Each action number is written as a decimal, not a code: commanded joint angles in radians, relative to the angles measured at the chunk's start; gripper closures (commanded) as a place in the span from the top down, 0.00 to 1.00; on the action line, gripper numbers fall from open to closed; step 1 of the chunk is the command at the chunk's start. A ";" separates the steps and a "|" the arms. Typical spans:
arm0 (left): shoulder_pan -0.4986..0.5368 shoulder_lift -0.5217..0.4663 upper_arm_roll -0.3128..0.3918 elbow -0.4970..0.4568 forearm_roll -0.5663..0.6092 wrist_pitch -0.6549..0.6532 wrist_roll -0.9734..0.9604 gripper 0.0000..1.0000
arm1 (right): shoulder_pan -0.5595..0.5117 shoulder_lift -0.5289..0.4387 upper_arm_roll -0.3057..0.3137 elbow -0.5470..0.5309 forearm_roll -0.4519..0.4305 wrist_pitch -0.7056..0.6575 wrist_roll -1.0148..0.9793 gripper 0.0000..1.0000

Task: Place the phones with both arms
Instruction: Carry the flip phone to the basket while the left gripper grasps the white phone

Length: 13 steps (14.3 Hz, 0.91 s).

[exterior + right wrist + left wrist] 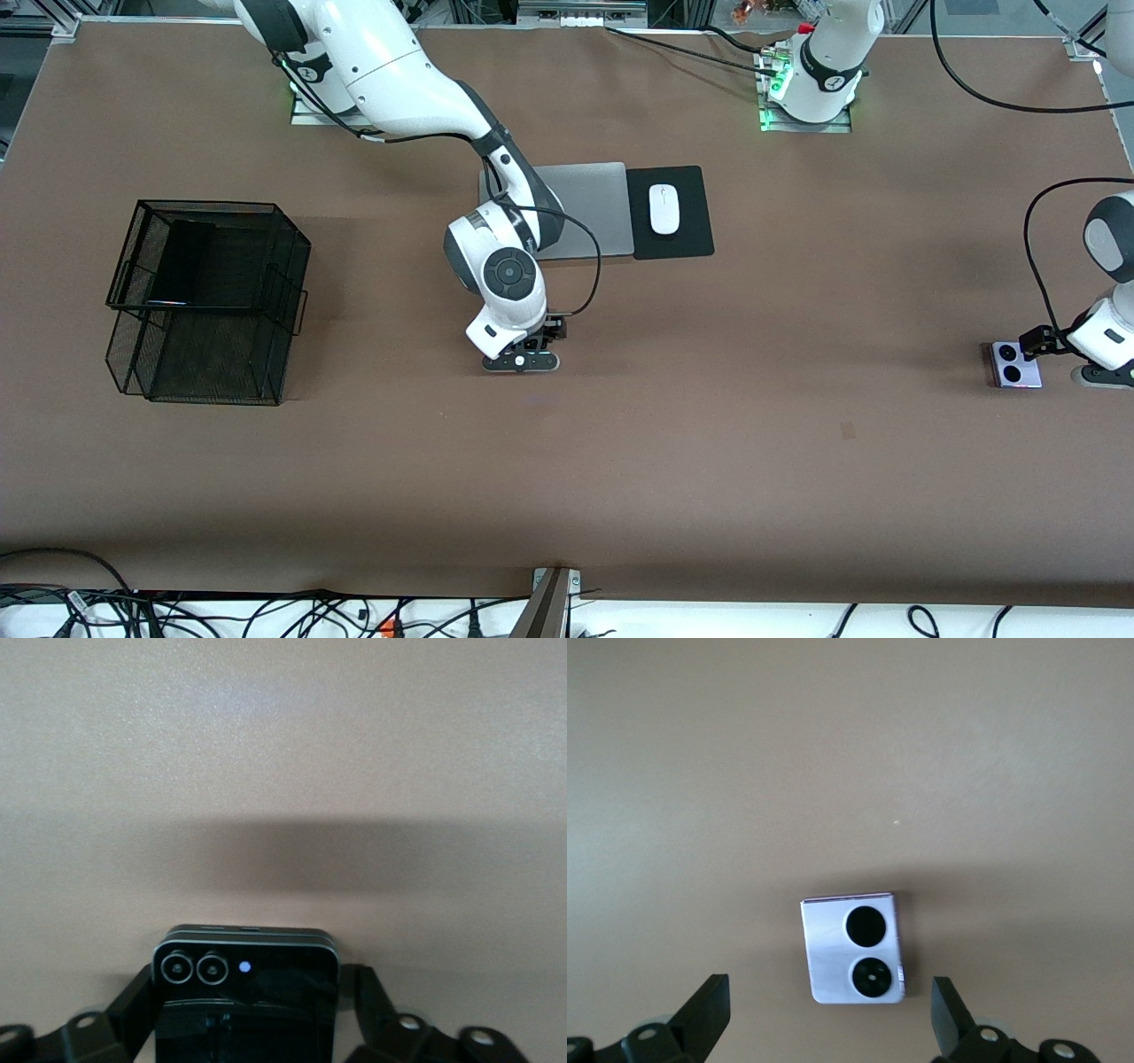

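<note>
A small black flip phone (pixel 266 1014) with two ringed lenses lies on the brown table, mid-table. My right gripper (pixel 248 988) (pixel 523 358) is down on it, its open fingers (pixel 133 1001) astride the phone, starting to close. The front view hides this phone under the hand. A lavender-white phone (pixel 1016 364) (pixel 852 950) with two black circles lies flat at the left arm's end of the table. My left gripper (pixel 830 992) (pixel 1038 340) hovers open just over it, with nothing between its fingers. A long black slab (pixel 182 261) lies in the basket's upper tier.
A two-tier black mesh basket (pixel 266 354) stands at the right arm's end. A grey laptop (pixel 589 208) and a white mouse (pixel 664 209) on a black pad (pixel 693 239) sit near the bases, partly under the right arm. Cables trail along the table's front edge.
</note>
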 commanded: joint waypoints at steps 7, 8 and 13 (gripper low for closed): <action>0.075 0.093 -0.019 0.039 -0.133 0.068 0.142 1.00 | -0.046 -0.158 -0.051 -0.023 0.005 -0.132 -0.052 0.05; 0.074 0.099 -0.019 0.042 -0.161 0.068 0.131 1.00 | -0.078 -0.202 -0.054 -0.023 0.005 -0.184 -0.090 0.05; 0.055 0.118 -0.019 0.041 -0.252 0.066 0.032 1.00 | -0.215 -0.313 -0.178 -0.025 0.004 -0.428 -0.312 0.05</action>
